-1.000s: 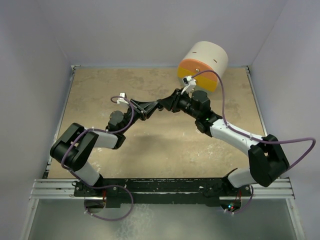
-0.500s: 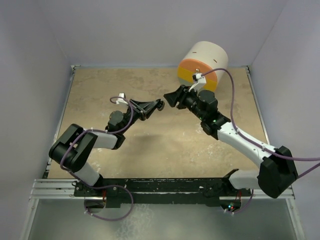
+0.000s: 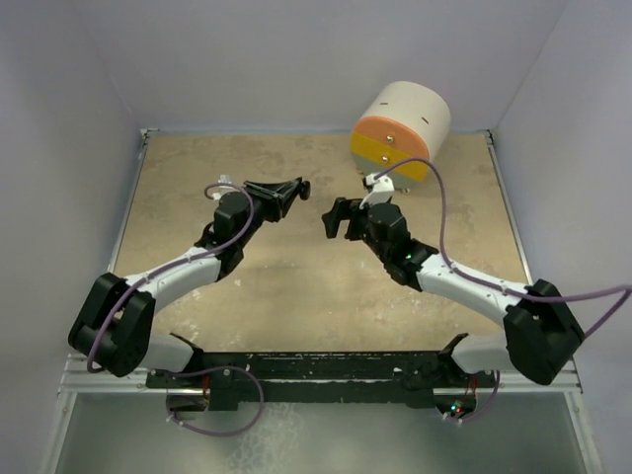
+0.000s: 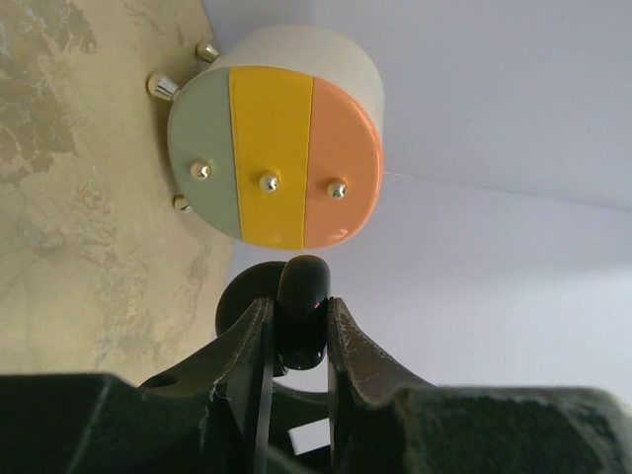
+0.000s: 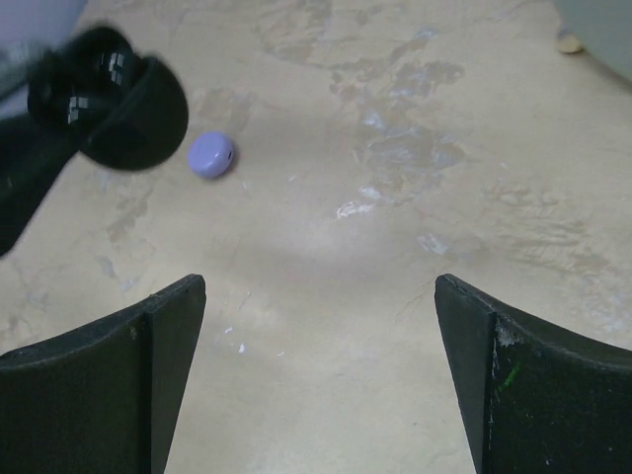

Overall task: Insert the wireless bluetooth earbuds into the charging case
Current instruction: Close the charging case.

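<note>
My left gripper (image 3: 297, 189) is shut on the black charging case (image 4: 303, 283), holding it above the table. The case's round lid (image 4: 240, 301) stands open behind it. In the right wrist view the case (image 5: 111, 94) hangs at the upper left, glossy black inside. I cannot tell a black earbud apart from the case. A pale lilac earbud (image 5: 211, 155) lies loose on the table just beside and below the case. My right gripper (image 3: 332, 219) hovers to the right of the case. Its jaws (image 5: 321, 291) are wide open with only bare table between them.
A cream drum (image 3: 400, 123) lies on its side at the back right, against the wall. Its round face (image 4: 272, 138) is striped green, yellow and orange with small metal knobs. Pale walls enclose the tan tabletop (image 3: 296, 286) on three sides.
My right gripper has let go at the case, opened wide and drawn back down and right. The left arm has swung left and farther back with the case.
</note>
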You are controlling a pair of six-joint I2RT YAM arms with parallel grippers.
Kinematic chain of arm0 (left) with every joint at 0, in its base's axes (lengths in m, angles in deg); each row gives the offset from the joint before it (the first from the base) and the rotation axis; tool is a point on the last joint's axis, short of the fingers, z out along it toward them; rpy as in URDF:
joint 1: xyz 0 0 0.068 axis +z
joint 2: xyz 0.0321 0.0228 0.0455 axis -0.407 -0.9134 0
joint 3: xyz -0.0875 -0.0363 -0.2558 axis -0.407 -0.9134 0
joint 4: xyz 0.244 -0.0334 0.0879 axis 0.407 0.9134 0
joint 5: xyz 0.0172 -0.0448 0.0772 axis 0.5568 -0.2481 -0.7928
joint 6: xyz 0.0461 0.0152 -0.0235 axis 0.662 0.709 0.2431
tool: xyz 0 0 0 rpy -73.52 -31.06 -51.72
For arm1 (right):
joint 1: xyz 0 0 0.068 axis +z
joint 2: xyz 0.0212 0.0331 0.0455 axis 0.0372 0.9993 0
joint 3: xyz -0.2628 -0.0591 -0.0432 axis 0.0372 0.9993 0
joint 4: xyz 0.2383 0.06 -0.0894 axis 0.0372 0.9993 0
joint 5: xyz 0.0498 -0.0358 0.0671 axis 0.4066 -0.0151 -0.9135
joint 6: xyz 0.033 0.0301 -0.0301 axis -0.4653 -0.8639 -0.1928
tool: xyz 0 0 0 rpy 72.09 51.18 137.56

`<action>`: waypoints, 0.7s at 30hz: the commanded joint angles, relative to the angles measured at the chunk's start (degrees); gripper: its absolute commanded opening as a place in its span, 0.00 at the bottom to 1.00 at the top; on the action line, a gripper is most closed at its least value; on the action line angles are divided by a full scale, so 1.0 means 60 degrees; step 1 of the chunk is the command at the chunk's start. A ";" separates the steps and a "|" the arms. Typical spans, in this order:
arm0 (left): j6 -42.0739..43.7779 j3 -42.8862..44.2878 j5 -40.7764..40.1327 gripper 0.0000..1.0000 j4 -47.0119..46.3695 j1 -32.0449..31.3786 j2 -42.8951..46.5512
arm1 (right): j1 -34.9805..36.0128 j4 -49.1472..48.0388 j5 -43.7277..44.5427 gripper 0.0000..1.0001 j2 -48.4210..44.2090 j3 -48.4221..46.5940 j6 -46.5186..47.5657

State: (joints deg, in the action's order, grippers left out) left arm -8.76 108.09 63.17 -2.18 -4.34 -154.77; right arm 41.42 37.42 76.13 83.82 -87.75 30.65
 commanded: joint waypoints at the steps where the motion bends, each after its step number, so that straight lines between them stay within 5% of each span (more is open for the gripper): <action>1: -0.0720 0.0928 -0.0764 0.00 0.1978 -0.0194 0.0183 | 0.0776 -0.1342 0.1048 1.00 0.0760 -0.0168 0.0799; 12: -0.1184 0.1496 -0.1475 0.00 0.4287 -0.0721 0.0388 | 0.1146 -0.3033 0.1196 1.00 0.2034 -0.0458 0.1071; 21: -0.1207 0.1610 -0.1498 0.00 0.4433 -0.0752 0.0354 | 0.1177 -0.3191 0.0953 1.00 0.2835 -0.1036 0.1132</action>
State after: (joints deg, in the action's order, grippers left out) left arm -14.02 114.65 56.17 21.75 -8.65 -154.51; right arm 48.37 22.23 81.53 100.65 -91.14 36.59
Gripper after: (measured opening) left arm 0.223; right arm 0.995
